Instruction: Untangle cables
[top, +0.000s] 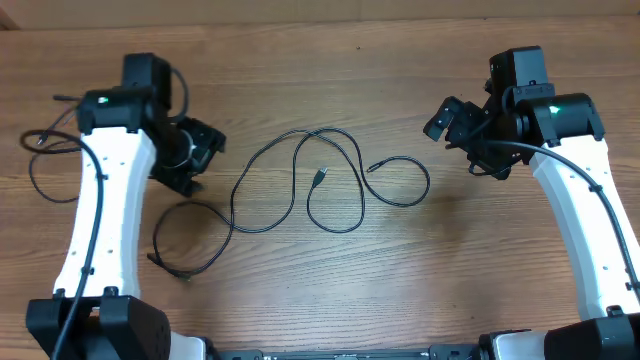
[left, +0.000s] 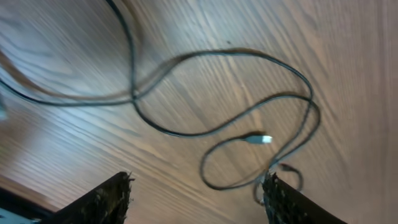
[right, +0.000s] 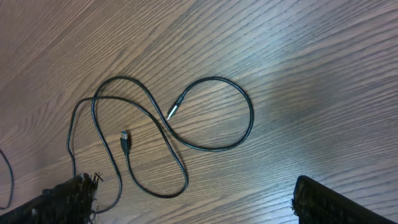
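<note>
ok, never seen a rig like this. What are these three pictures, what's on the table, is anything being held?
These are two white robot arms at a wooden table: left arm and right arm. The wide picture comes from a fixed camera above. The other two come from a camera on each wrist; the dark shapes in their bottom corners are that arm's own fingers. Thin black cables lie looped over one another mid-table, one ending in a silver-tipped plug. The left tool and right tool both stand open, holding nothing.
</note>
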